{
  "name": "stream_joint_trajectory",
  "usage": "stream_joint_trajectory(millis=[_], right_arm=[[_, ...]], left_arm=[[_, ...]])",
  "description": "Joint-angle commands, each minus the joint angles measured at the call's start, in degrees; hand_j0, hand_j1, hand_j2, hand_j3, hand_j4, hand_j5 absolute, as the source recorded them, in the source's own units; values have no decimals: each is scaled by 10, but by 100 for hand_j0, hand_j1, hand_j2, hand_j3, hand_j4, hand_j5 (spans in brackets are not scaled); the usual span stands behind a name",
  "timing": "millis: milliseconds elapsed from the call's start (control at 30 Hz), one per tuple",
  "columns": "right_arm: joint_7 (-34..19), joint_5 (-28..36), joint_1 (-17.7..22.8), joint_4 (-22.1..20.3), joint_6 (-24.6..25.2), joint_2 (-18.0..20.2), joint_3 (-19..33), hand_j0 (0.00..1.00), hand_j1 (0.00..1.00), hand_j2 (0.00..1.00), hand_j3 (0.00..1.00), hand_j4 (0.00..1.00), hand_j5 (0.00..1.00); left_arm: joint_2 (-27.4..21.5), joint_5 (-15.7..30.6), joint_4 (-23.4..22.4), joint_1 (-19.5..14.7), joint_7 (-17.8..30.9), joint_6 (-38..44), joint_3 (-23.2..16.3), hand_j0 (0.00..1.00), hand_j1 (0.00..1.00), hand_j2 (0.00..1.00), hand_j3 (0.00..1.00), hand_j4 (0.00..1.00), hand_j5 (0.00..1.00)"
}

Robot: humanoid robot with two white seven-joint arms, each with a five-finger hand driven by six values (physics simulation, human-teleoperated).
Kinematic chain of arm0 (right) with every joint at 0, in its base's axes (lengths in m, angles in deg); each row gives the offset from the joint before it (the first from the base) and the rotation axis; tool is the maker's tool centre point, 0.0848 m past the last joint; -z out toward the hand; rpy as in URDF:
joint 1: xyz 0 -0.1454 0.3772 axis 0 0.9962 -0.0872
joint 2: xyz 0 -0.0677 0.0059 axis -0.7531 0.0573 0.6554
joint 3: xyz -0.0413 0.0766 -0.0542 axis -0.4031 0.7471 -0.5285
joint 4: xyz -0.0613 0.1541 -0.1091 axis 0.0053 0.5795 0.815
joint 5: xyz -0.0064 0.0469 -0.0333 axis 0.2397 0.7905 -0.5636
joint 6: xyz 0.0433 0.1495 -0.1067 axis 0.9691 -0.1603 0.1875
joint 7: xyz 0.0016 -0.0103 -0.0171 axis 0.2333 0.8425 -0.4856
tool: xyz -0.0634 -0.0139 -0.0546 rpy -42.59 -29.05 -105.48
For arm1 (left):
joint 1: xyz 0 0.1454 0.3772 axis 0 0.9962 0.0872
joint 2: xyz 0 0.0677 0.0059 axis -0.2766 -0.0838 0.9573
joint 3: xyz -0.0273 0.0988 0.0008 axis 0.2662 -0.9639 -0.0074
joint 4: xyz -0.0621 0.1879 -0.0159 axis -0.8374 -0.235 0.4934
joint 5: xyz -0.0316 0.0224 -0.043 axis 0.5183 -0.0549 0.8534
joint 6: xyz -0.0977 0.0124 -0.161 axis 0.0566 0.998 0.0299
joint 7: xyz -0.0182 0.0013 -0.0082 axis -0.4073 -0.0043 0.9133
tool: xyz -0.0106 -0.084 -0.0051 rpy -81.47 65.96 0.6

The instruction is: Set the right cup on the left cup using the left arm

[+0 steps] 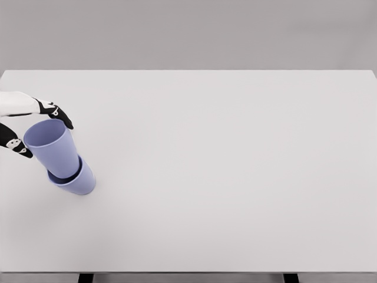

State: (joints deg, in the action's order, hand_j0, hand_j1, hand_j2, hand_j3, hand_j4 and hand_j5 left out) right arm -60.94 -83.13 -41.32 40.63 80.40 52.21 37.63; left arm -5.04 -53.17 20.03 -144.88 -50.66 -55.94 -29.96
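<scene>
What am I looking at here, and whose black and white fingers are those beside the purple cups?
This is a simulator's render, seen from a camera on a humanoid robot's head, looking down on a plain white table. The fingers belong to the robot's left hand, whose white arm enters from the picture's left edge. Its black-tipped fingers sit on either side of the rim of a lavender plastic cup. That upper cup sits nested inside a second lavender cup, which rests on the table. Whether the fingers still press the upper cup or have just let go is hard to tell. The right arm is out of the picture.
</scene>
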Motion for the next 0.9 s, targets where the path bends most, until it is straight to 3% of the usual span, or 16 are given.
stream_joint_trajectory(millis=[0,867], right_arm=[[0,0,0,0,0,0,0,100,100,100,100,100,100],[0,-1,0,0,0,0,0,100,100,100,100,100,100]], left_arm=[[-1,3,0,0,0,1,2,73,73,73,73,73,73],[6,3,1,0,0,0,4,75,75,75,75,75,75]])
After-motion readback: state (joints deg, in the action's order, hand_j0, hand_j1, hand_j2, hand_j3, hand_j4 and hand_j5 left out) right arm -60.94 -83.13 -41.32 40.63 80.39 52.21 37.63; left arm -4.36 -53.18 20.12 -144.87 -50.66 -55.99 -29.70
